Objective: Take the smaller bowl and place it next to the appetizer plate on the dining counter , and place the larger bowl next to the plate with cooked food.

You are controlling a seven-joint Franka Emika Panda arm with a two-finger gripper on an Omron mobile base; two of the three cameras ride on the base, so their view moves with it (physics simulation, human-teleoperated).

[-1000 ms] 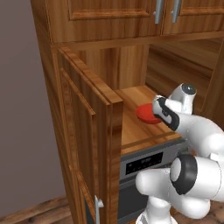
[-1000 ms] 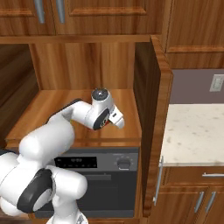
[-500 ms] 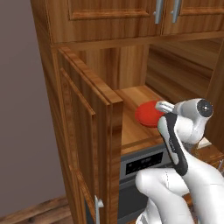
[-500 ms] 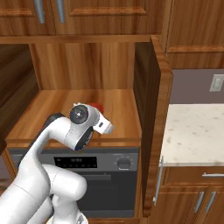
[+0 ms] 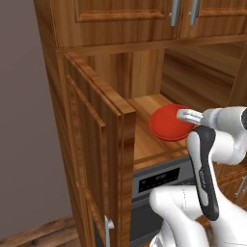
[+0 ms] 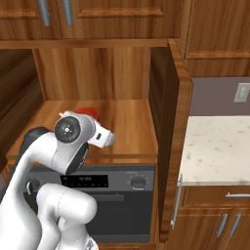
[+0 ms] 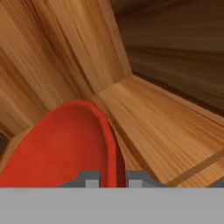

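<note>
Since 1 second earlier the arm had swung round and its jaws (image 7: 109, 178) had closed on the rim of the smaller bowl (image 5: 170, 122), tilted above the cabinet shelf (image 5: 144, 144); that thin edge-grip could slip and drop it.

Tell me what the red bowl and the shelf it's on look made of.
The smaller bowl: plain, uniformly bright red, smooth, no pattern; looks like plastic or glazed ceramic, which one the render leaves open. The shelf: wood, warm brown with clear grain lines and a satin, varnished look.
</note>
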